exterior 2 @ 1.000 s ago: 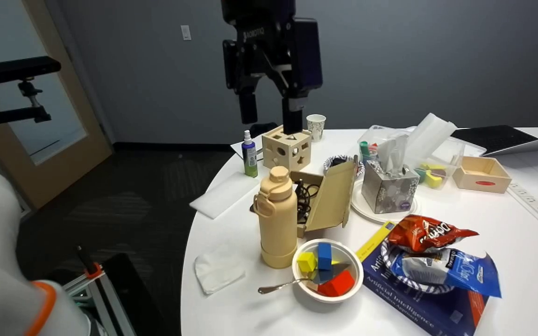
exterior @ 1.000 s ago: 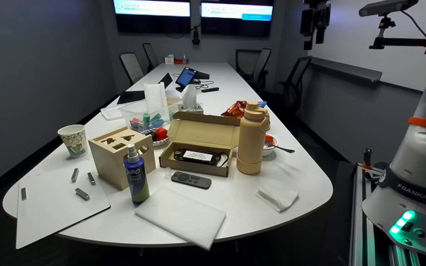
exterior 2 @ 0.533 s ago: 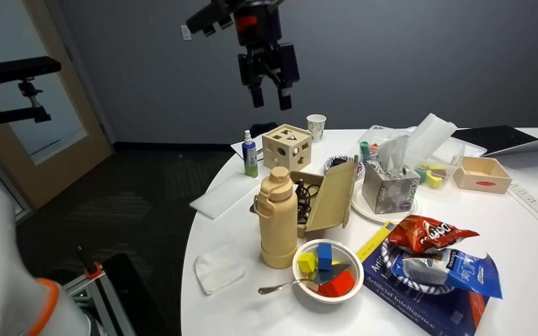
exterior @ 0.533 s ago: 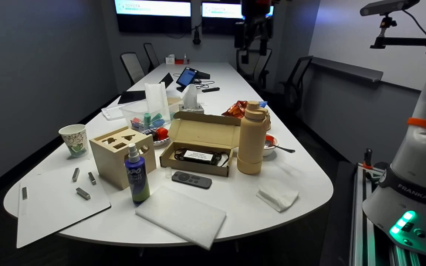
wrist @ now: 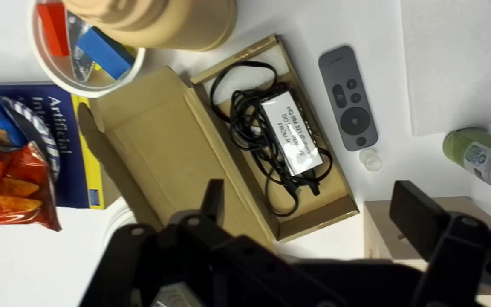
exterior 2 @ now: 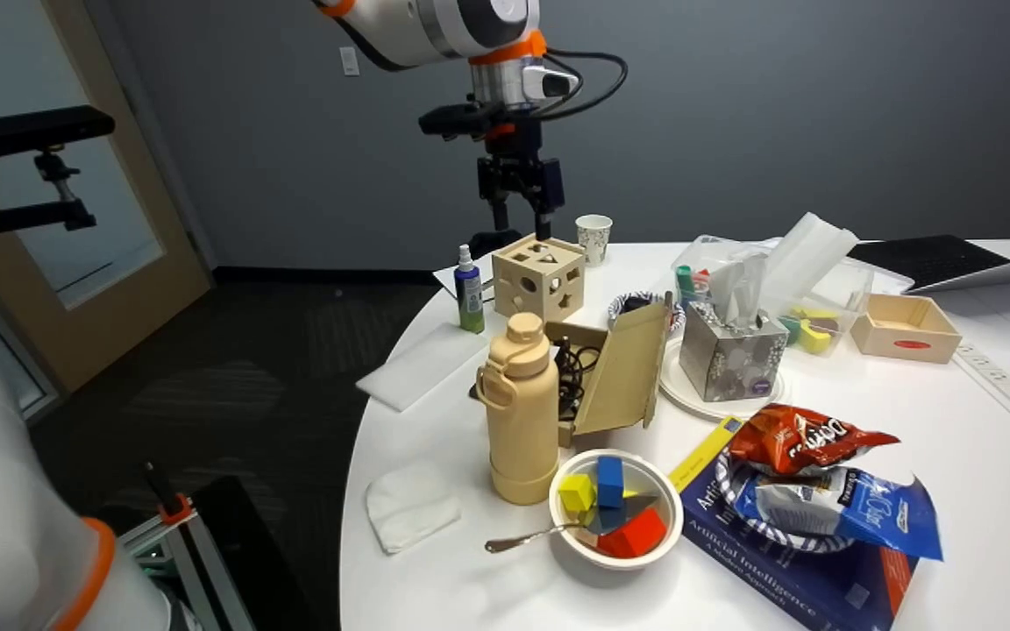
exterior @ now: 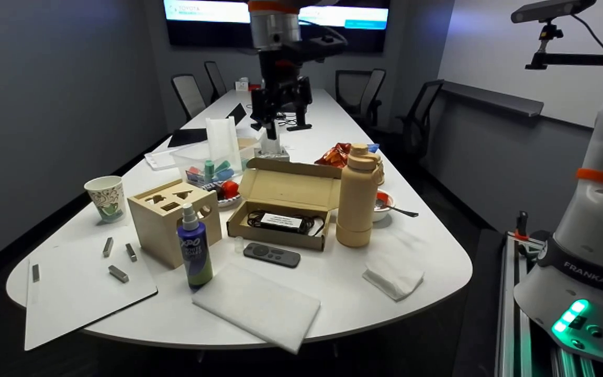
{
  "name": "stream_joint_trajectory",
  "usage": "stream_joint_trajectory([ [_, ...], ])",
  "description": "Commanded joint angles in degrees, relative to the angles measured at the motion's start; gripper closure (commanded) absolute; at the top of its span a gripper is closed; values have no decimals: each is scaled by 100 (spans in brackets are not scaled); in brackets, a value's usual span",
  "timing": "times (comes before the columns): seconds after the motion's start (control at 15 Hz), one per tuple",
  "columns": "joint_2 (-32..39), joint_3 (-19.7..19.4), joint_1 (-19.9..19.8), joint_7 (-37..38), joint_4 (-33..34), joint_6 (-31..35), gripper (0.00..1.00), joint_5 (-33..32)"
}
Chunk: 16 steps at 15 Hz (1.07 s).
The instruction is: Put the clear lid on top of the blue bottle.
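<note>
The blue bottle (exterior: 194,254) is a dark-blue and green spray bottle with a white nozzle. It stands upright in front of the wooden box, and also shows in an exterior view (exterior 2: 469,296) and at the right edge of the wrist view (wrist: 488,160). The clear lid (exterior: 238,244) is a small clear cap on the table beside the remote's end; the wrist view (wrist: 371,160) shows it too. I cannot make it out in an exterior view where the canister stands in front. My gripper (exterior: 287,126) is open and empty, high above the table (exterior 2: 522,223), its fingers wide apart (wrist: 311,195).
An open cardboard box (exterior: 275,238) with a cable lies beside the remote (exterior: 271,255). The wooden box (exterior: 173,230) stands behind the bottle. A tall tan canister (exterior: 355,204) stands by the cardboard box. A white foam sheet (exterior: 257,306) lies in front.
The arm has swung in over the table and the gripper has come lower, moving leftward in an exterior view. The fingers stay open. The objects on the table have not moved.
</note>
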Motion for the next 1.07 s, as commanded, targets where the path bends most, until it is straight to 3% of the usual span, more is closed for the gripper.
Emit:
stream_joint_trajectory([
  [0.0, 760, -74, 334, 181, 660, 24, 0, 253],
  [0.53, 1611, -209, 871, 812, 490, 999, 0, 389],
  [1.0, 2781, -448, 990, 775, 987, 1914, 0, 683],
])
